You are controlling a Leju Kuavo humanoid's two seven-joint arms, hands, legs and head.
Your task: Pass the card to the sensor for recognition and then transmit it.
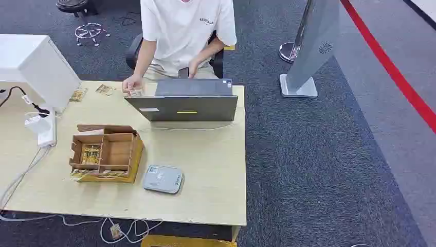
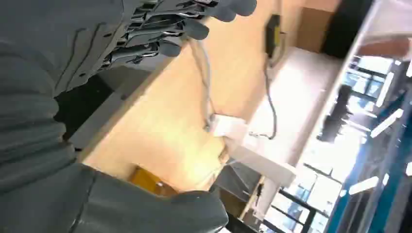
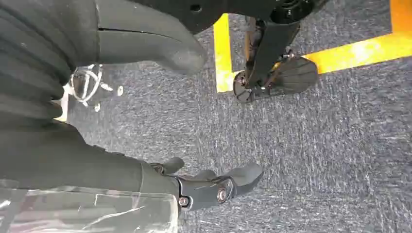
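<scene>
In the left-hand compartment of the open cardboard box (image 1: 106,152) lay the card (image 1: 91,154), a small yellowish packet, flat and untouched by either hand. The box sat on the pale wooden table (image 1: 205,175), its flaps folded back, with more cards (image 1: 97,175) spread along its near edge. Just right of the box, slightly nearer the robot, rested the sensor (image 1: 163,178), a flat grey reader with rounded corners. Beyond the box stood a grey laptop (image 1: 184,101), its lid turned toward the robot, and behind it a person in a white shirt (image 1: 182,28) sat on a chair, one hand (image 1: 131,83) on the table's far edge beside a few loose cards (image 1: 105,89). Left of the box lay a white power adapter (image 1: 45,128) with cables trailing off the table, and beyond that a white cabinet (image 1: 36,64).

The left hand (image 2: 145,43) hung beside the table's edge, thumb and fingers apart, holding nothing. The right hand (image 3: 145,111) hung over grey carpet (image 3: 316,145) marked with yellow tape (image 3: 340,51), its thumb and darker fingers (image 3: 218,187) spread wide with nothing between them. Far right of the box, on the carpet, stood a slanted grey kiosk stand (image 1: 313,46) near a red floor line (image 1: 391,67).
</scene>
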